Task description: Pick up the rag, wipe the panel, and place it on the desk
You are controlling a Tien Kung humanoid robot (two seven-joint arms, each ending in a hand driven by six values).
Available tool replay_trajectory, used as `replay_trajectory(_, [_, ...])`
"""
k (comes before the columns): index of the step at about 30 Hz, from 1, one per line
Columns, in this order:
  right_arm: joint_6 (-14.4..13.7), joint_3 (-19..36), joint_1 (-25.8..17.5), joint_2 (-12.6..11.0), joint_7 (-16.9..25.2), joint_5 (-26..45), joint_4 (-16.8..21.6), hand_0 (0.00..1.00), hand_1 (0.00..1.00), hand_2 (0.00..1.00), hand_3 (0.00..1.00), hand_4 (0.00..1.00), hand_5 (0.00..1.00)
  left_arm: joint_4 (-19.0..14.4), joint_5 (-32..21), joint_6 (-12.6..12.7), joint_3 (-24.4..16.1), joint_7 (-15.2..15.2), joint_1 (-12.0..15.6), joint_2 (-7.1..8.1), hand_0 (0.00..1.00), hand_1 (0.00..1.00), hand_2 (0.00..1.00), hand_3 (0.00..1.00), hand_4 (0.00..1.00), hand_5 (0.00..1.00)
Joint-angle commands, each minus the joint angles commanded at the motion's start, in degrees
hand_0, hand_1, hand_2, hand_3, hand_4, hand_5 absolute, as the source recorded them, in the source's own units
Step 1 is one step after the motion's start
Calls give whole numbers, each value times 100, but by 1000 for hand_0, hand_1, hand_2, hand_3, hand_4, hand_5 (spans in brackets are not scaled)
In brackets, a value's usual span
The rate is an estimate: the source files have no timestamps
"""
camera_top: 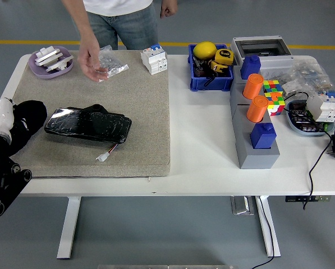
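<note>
Left hand: low at left edge, over the mat's near-left corner; white fingers partly cut off by the frame, apparently clamped on the rag, though the grip itself too hidden to be sure.
Rag: dark bundle bunched against the hand, resting on the mat just left of the panel's left end, touching or nearly so.
Step in hand: judged to be setting the rag down after wiping. Best done by lowering flat onto bare surface beside the panel, opening only once the cloth rests, then lifting straight away so no fold drags along.
Panel: black, glossy, flat on the mat. Long axis left to right, slightly tilted, right end a touch nearer. Small white plug on red wires trailing from the near-right edge.
Mat: beige, covering the table's left half.
Right hand: out of view.
Person's hand: farther back, raised above the mat's far edge, fingers loosely curled, clear of the panel, beside a clear bag.
</note>
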Motion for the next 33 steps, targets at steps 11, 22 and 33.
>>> replay_trajectory(11, [11,-13,8,17,4,12,-14,754,603,605,557,944,472,-128,-261,-190,-36,-295,-8,31,423,559,651,568,745,15])
replay_trajectory(22, [0,16,14,20,13,-13,-14,755,603,601,556,944,471,-230,-205,-542,-232,-236,14,69,744,823,862,732,935,270])
replay_trajectory(33, [-6,87,3,26,16,-85,-9,754,603,597,557,941,469,-223,-91,-633,-447,-126,41,152,778,846,884,781,947,299])
